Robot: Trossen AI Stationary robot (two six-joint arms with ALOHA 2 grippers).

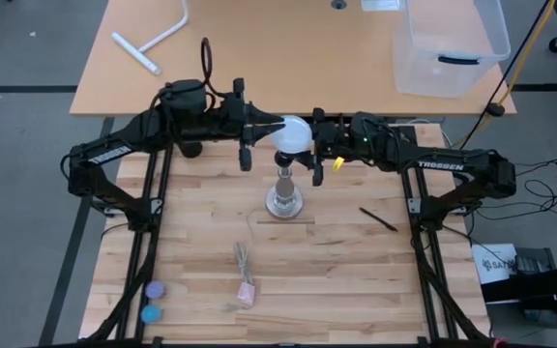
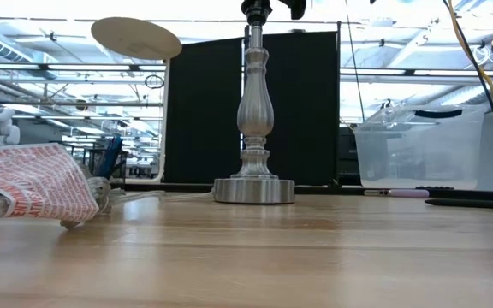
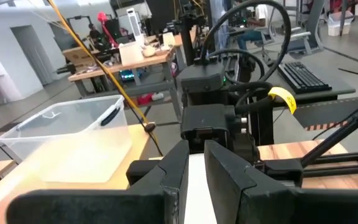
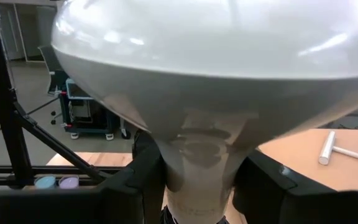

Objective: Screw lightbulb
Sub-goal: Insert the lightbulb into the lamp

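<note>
Holding the lightbulb [image 1: 292, 133] high above the table, the right gripper [image 1: 313, 147] is pinching its pale neck between both fingers, which the right wrist view is showing plainly: the frosted globe is filling the upper part of that picture and the dark pads [image 4: 140, 180] are pressing on the neck either side. That grip looks chosen so the screw base is left free below and the globe clear of the jaws, ready for turning. The left gripper [image 1: 262, 126] is reaching in from the opposite side, its tip right at the globe's edge; in the left wrist view its two fingers [image 3: 229, 177] are standing close together with only a thin pale strip between them, so the jaws look nearly pressed together, and whether they are nipping anything cannot be told. Probably it is steadying the bulb, or waiting. The lamp post [image 1: 284, 193] is standing upright on its round base just in front of the bulb in the high view, and the bulb seems lined up over the socket. The low view is giving what the overhead cannot: the post's turned metal profile and the black socket [image 2: 256, 10] at the very top edge, with no bulb seated in it as far as that picture reaches. The high and left wrist views are showing both arms meeting.
</note>
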